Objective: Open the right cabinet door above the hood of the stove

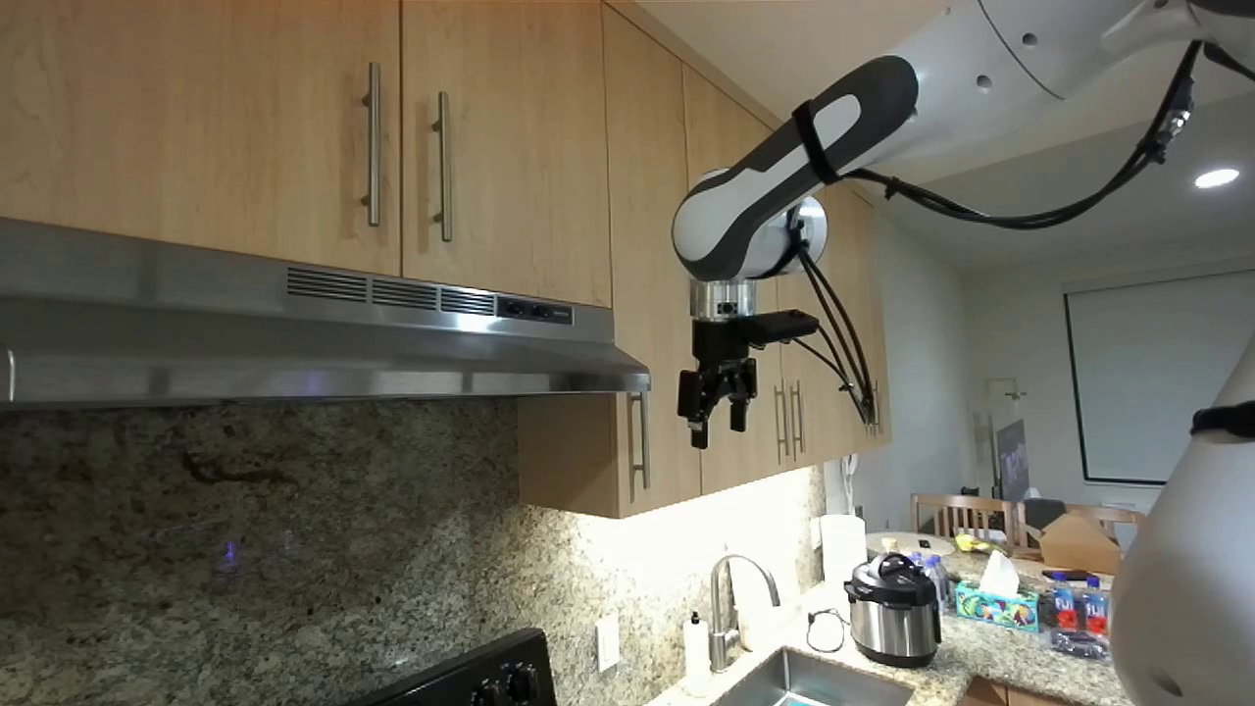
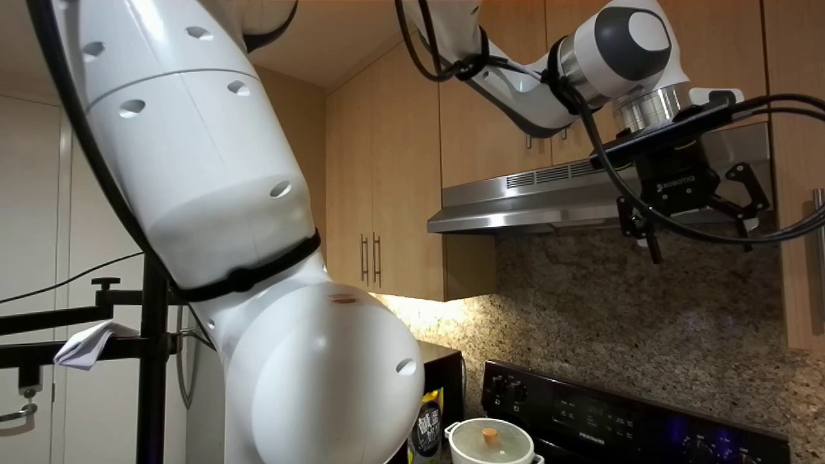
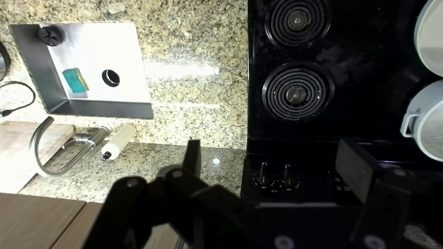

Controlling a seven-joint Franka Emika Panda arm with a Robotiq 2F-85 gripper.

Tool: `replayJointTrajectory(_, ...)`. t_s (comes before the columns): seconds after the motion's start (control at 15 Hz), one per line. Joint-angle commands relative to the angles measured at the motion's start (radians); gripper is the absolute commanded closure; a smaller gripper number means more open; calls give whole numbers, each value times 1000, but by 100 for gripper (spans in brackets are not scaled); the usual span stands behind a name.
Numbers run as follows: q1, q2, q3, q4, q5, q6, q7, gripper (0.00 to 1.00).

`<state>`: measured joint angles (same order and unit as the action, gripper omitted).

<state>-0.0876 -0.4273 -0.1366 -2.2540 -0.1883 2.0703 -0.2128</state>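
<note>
Right cabinet door (image 1: 520, 147), closed: claw (image 1: 719, 429) held spread at five o'clock, presumably so the handle (image 1: 444, 167) can be straddled.

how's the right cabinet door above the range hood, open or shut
Shut. In an exterior view, the right cabinet door lies flush beside the left cabinet door, not swung out over the range hood.

A steel pot (image 1: 892, 620) and tissue box (image 1: 994, 606) stand lower right in an exterior view; a sponge (image 3: 74, 81) lies in the wrist view's upper-left sink (image 3: 100, 48).
</note>
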Motion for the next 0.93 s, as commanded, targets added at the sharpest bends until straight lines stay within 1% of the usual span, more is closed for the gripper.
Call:
replayJointTrajectory(0.0, -2, 1, 2, 2, 2, -2, -1, 0)
replayJointTrajectory(0.8, -2, 1, 2, 2, 2, -2, -1, 0)
replayJointTrajectory(0.87, -1, 0, 0, -3, 3, 15, -6, 0)
